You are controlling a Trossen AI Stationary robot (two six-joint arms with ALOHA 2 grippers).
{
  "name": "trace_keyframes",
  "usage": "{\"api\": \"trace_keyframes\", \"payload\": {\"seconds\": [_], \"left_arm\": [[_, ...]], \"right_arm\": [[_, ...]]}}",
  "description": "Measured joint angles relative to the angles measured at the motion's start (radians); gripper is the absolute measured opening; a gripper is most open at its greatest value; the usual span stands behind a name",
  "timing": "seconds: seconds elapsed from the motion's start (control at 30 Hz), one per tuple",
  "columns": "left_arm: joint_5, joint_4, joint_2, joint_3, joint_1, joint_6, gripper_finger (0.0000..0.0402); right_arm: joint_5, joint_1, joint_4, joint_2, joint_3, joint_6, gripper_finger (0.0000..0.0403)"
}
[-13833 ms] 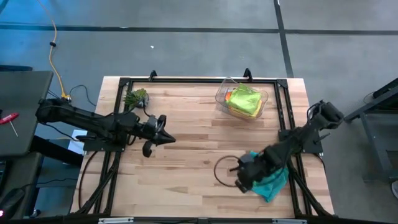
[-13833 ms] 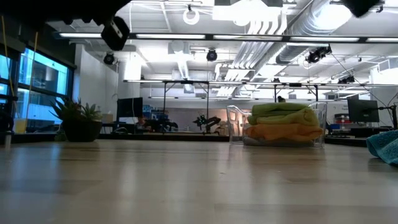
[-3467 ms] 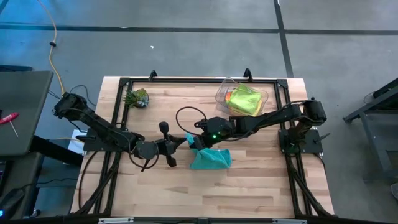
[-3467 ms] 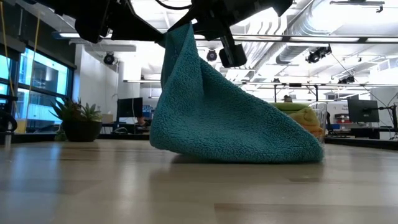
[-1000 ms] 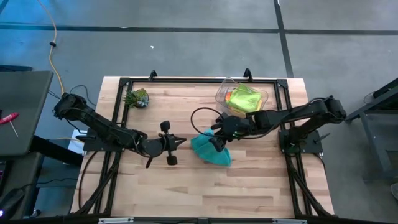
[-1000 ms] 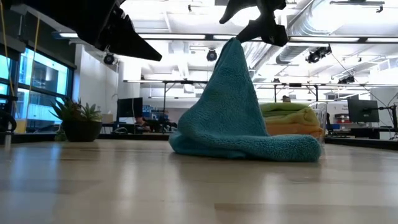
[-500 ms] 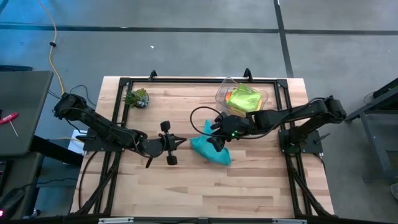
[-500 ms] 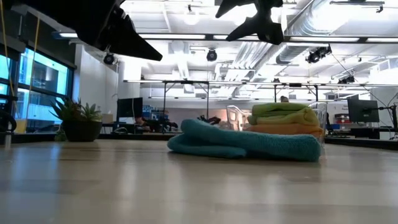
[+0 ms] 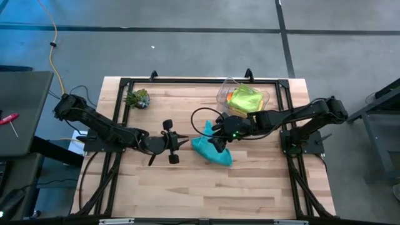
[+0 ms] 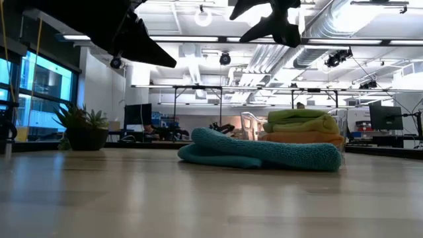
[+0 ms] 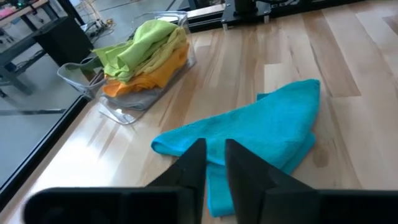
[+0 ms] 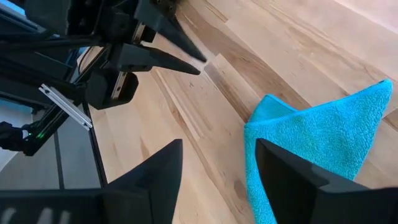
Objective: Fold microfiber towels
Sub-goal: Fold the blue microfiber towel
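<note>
The teal towel (image 9: 211, 150) lies crumpled on the table (image 9: 250, 181), below the right gripper (image 9: 214, 136), whose jaws are spread and empty. The left gripper (image 9: 181, 140) hovers just beside it, jaws slightly parted, empty, arm stretched low.

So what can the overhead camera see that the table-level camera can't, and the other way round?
Only the high view shows both whole arms, the left gripper beside the teal towel, and the right gripper over it. Only the low view shows the room behind and how flat the teal towel lies. Both show the plant and the clear bin of folded towels.
</note>
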Motion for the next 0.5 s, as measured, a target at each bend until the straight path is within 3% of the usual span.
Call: {"api": "trace_keyframes", "payload": {"seconds": [0.2, 0.4, 0.5], "left_arm": [[0.0, 0.01, 0.0, 0.0, 0.029, -0.009, 0.0115], [0.033, 0.046, 0.0, 0.0, 0.073, 0.005, 0.0179], [0.079, 0.058, 0.0, 0.0, 0.097, -0.001, 0.0203]], "right_arm": [[0.0, 0.0, 0.0, 0.0, 0.0, -0.001, 0.0126], [0.0, 0.0, 0.0, 0.005, 0.0, -0.015, 0.0023], [0.0, 0.0, 0.007, 0.005, 0.0, -0.027, 0.001]]}}
